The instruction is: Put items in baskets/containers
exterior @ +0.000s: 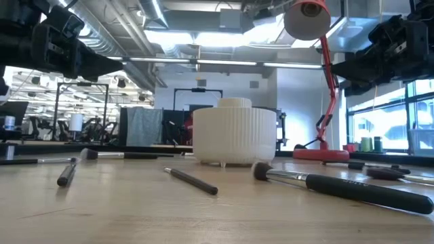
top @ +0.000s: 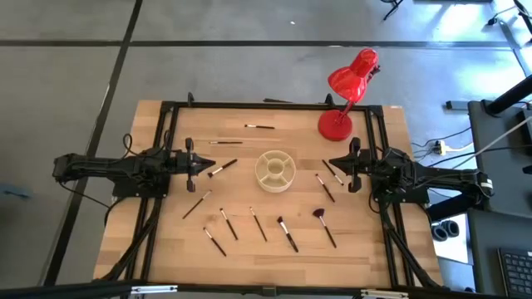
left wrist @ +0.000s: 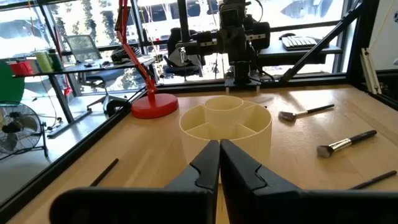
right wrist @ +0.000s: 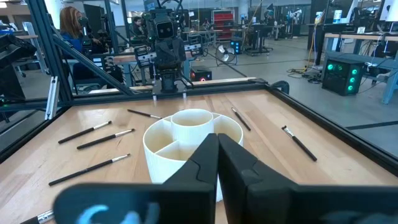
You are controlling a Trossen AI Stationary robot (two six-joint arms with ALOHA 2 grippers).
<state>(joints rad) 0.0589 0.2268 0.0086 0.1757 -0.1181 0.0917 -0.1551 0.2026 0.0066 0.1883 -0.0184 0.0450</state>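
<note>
Nothing yet sitting in organizer cup (top: 274, 170) at centre; brushes (top: 287, 233) lying across worktop (top: 166, 241); both jaws clenched, grasping nothing.

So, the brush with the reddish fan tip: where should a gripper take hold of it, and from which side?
Grip the fan brush at mid-handle, coming straight down from above with the fingers across the handle. It lies flat on the table, the thin handle is the firm part, and the reddish tip would bend. The right gripper is nearer.
</note>
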